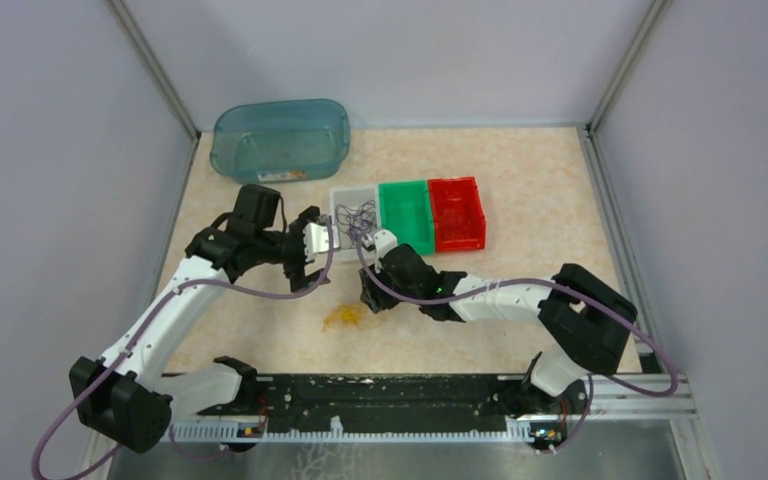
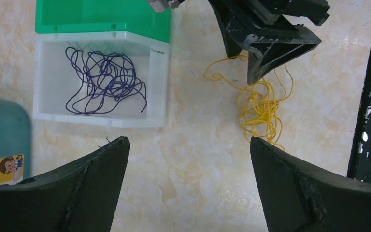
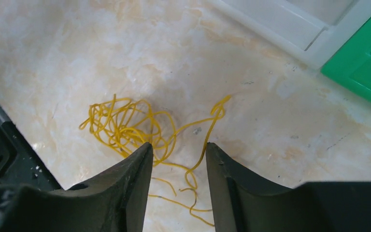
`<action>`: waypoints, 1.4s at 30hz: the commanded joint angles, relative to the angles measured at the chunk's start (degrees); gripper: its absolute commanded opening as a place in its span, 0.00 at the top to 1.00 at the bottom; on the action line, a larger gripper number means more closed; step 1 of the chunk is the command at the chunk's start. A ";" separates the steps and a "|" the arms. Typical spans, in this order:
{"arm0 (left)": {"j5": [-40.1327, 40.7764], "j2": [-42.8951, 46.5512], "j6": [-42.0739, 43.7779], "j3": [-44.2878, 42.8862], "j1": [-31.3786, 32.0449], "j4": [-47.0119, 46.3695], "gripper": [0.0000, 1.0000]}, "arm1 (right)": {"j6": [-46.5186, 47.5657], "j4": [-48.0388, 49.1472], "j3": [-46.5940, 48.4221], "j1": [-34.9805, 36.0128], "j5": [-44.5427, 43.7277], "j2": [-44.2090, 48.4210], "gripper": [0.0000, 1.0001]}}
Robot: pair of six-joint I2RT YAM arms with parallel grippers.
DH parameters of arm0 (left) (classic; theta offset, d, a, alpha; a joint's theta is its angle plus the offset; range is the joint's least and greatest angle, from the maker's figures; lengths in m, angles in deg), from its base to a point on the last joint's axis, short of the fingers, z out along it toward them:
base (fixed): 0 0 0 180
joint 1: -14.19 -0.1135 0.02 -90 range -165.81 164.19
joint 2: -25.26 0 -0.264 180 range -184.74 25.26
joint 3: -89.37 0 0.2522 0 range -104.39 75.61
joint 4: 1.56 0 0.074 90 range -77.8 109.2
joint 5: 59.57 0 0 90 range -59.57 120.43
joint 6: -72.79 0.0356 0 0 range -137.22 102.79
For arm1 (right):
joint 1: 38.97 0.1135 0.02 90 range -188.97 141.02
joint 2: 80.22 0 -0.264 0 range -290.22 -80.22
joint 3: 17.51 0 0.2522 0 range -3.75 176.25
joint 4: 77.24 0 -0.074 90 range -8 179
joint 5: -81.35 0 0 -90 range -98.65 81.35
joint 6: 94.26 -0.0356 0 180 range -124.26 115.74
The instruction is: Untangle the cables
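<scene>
A black rail (image 1: 390,390) runs along the near edge of the bench (image 1: 530,170). Just beyond it a yellow cable (image 3: 125,123) lies in a loose clump on bare bench, with open room on both sides. The right hand (image 3: 178,147) points down over the clump, fingers narrowly apart, with strands between the tips. The left hand (image 2: 188,140) hovers to the left, spread wide and holding nothing. Farther back, a purple cable (image 2: 106,79) curls inside a white bin (image 2: 96,121). A green bin (image 1: 405,215) and a red bin (image 1: 457,212) adjoin it in a row. A teal tub (image 1: 280,140) sits by the back wall.
</scene>
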 commanded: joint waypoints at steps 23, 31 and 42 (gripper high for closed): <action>-14.33 16.54 10.56 5.24 -0.29 -3.26 0.12 | 0.33 4.97 10.45 0.39 23.38 12.54 1.00; -17.23 17.78 9.06 5.79 -0.10 -3.15 0.26 | -2.11 6.99 11.24 0.43 25.51 13.18 1.00; -16.09 19.20 2.71 8.98 0.19 -8.90 0.47 | -6.97 12.37 11.10 0.42 27.06 12.81 1.00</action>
